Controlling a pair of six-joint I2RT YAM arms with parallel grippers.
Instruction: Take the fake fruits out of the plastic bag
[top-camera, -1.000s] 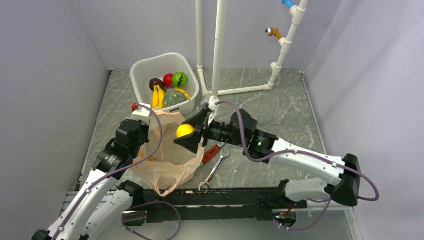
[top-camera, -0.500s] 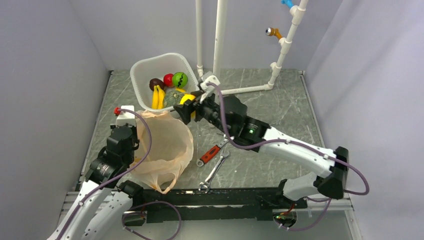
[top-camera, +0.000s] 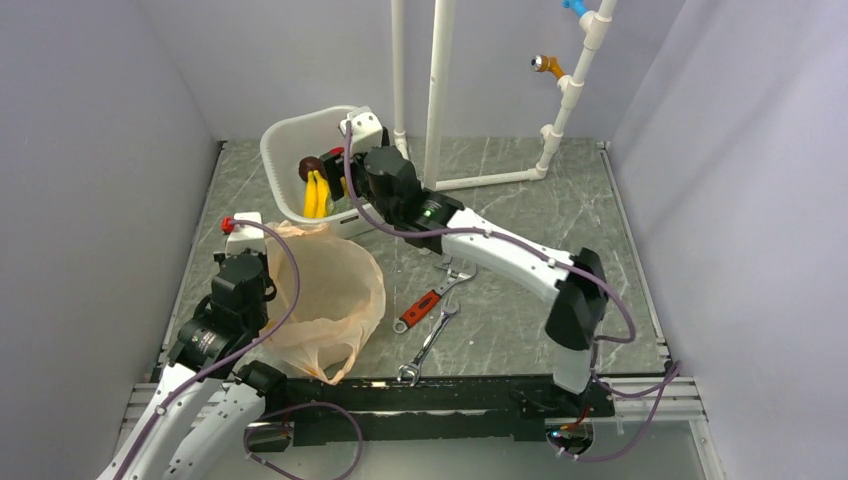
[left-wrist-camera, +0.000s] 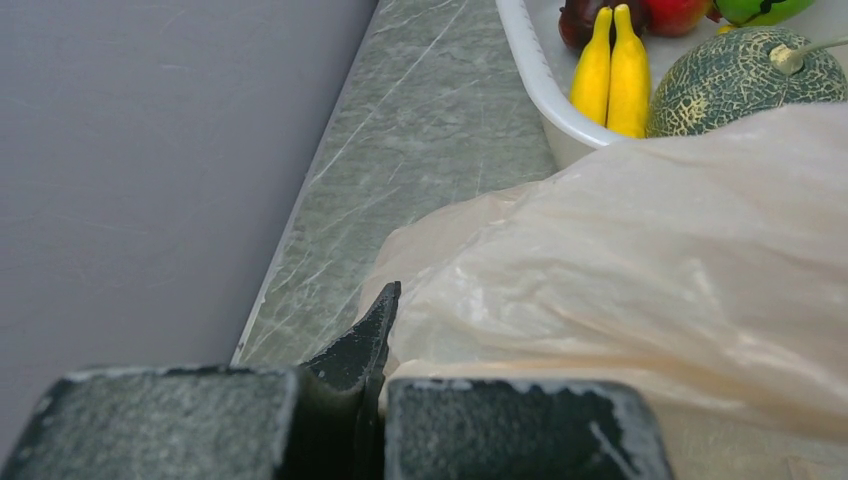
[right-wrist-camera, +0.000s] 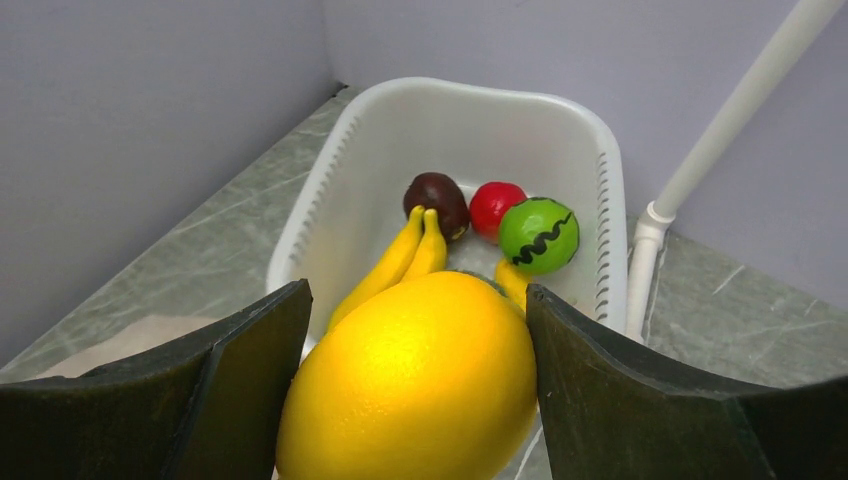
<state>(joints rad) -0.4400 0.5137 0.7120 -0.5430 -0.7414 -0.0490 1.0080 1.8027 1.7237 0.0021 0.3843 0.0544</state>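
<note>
Overhead, left-wrist and right-wrist views of a two-arm bench. The right gripper (right-wrist-camera: 415, 300) reaches over the white rigid plastic tub (right-wrist-camera: 470, 95) at the far left of the grey-green marbled tabletop (top-camera: 520, 200). Its two dark fingers (right-wrist-camera: 250, 370) stand wide apart and clamp a smooth yellow-orange ball (right-wrist-camera: 410, 390) between them, above the tub's near end. Inside the tub lie the yellow plastic banana bunch (right-wrist-camera: 400, 262), a dark maroon-brown fruit (right-wrist-camera: 437, 200) touching the banana tips, a shiny red ball (right-wrist-camera: 495, 207) beside it, and the bright green ball with a dark wavy stripe (right-wrist-camera: 539, 235) against the red one. The dull dark-green netted squash-like piece (left-wrist-camera: 745, 80) rests just beside the bananas; in the right-wrist view the held ball hides most of it. The left gripper (left-wrist-camera: 378, 400) has its jaws pressed together, pinching the rim of the thin crinkly translucent beige-peach plastic bag (top-camera: 325, 290). The bag sits on the near left of the tabletop, just in front of the tub, its mouth held up at the gripper and its body spreading toward the table's near edge. A red-handled adjustable wrench (top-camera: 425, 303) and a silver combination wrench (top-camera: 428, 345) lie on the tabletop to the right of the bag, apart from it. White plastic pipes (top-camera: 437, 90) rise to the right of the tub.
</note>
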